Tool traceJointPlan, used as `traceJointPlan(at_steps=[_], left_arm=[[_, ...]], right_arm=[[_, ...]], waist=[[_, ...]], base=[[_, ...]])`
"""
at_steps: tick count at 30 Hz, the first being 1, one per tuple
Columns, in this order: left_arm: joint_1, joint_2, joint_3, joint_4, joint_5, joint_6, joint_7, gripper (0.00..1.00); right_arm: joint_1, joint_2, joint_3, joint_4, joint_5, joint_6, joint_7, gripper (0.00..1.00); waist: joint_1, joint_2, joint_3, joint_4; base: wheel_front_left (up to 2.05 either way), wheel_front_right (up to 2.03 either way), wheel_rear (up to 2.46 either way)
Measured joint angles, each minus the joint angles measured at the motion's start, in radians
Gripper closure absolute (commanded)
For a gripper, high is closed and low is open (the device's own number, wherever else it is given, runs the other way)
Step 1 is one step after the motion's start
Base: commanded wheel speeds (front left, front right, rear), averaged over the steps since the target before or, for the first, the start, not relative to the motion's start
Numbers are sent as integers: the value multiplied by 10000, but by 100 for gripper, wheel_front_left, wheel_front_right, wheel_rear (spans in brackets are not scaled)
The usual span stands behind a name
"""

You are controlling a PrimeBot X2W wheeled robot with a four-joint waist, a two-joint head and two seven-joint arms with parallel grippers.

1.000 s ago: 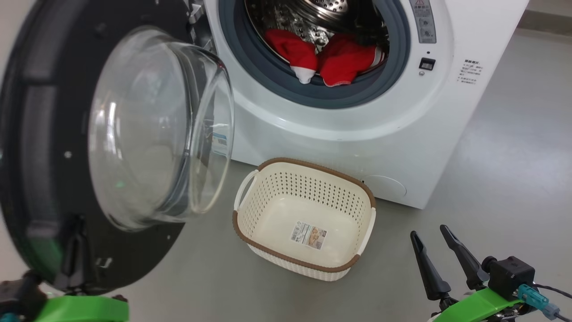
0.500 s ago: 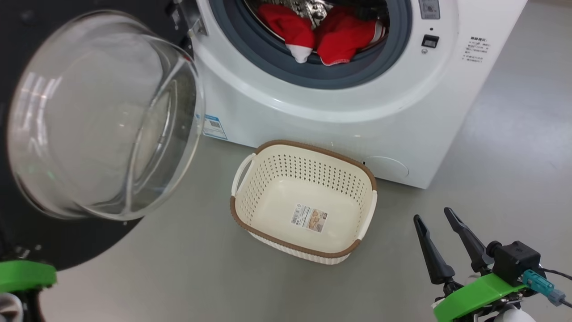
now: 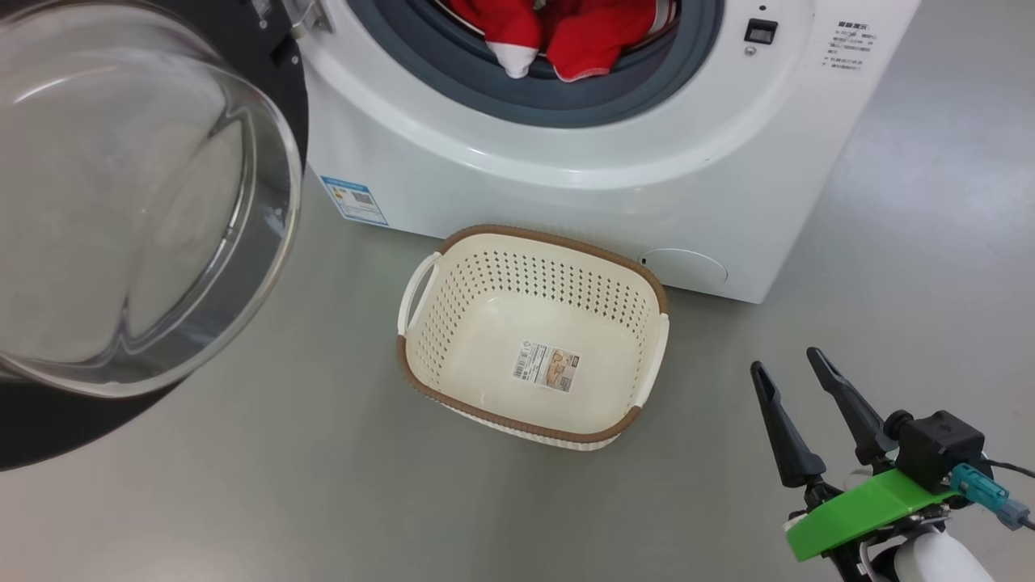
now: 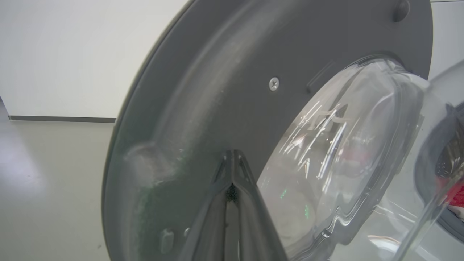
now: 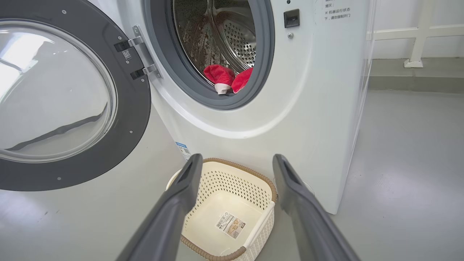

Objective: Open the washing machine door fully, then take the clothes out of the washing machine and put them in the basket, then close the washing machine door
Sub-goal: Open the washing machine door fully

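— The washing machine door (image 3: 121, 202) has swung wider, leftward.
— Its left gripper (image 4: 233, 159) is pinched together beside it; the right gripper (image 3: 785, 360) is spread, empty.
— The clothes (image 3: 566, 32) are inside the washing machine (image 3: 566, 202), with the basket (image 3: 517, 234) near it on the grey floor (image 3: 323, 485) and a white wall (image 5: 398, 18) behind.

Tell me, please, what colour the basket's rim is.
Brown, with a woven look; the basket's rim shows best in the head view.

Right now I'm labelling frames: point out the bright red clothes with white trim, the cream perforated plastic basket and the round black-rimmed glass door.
Bright red clothes (image 3: 590, 40): head view, right garment's red fabric.
Cream perforated basket (image 3: 534, 283): head view, far wall.
Round black-rimmed door (image 5: 134, 108): right wrist view, dark rim right of glass.
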Motion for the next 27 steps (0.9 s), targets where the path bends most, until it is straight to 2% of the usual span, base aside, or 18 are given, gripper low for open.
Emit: traceJointPlan(at_steps=[7, 13, 23, 25, 26, 27], left_arm=[[-455, 460, 326, 846, 217, -69, 0, 100], [-559, 487, 357, 1039, 284, -71, 0, 100], [93, 449, -608, 550, -52, -69, 2, 99], [428, 370, -861, 385, -151, -69, 2, 91], [564, 322, -1005, 299, -226, -69, 2, 81], [697, 257, -1108, 186, -309, -69, 2, 76]], right_arm=[[-107, -42, 6, 6, -31, 0, 0, 0], [-106, -23, -4, 12, -63, 0, 0, 0], [-74, 130, 8, 82, -61, 0, 0, 0], [-65, 151, 2, 86, -56, 0, 0, 0], [-58, 165, -2, 86, -56, 0, 0, 0], [-54, 178, -4, 86, -56, 0, -2, 0]], waist=[[0, 0, 139, -181], [0, 0, 45, -221], [-1, 0, -473, -228], [0, 0, -602, -233], [0, 0, -667, -232], [0, 0, -730, -231]], base=[[0, 0, 0], [0, 0, 0], [0, 0, 0], [0, 0, 0], [0, 0, 0], [0, 0, 0]])
